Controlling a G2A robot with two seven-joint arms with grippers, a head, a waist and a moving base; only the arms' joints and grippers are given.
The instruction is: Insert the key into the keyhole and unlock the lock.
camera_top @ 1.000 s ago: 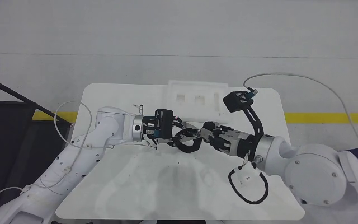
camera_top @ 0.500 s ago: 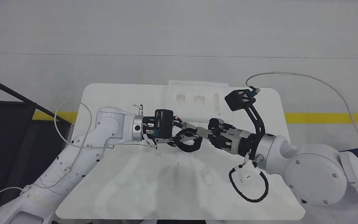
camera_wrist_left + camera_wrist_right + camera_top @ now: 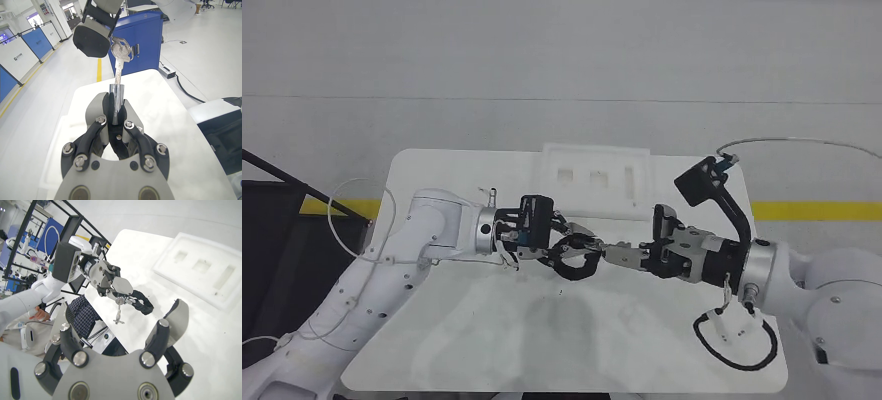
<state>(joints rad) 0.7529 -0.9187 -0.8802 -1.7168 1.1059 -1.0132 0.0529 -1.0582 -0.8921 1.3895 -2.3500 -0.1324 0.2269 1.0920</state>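
We see the left tool clamped on the lock, holding its chrome barrel above the table with the keyhole facing the other arm, likely so the barrel cannot twist away. The key sits in that keyhole, its head standing out from the lock. The right tool is spread open, facing the key. Since a second ago it has backed away from the lock; the left arm stays put.

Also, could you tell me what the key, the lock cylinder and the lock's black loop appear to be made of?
Key: bare silvery metal, dull sheen, textured head.
Lock cylinder: polished, probably chromed metal, mirror-like reflections.
Black loop: perhaps a fabric or rubber sleeve, matte and ribbed; core hidden.
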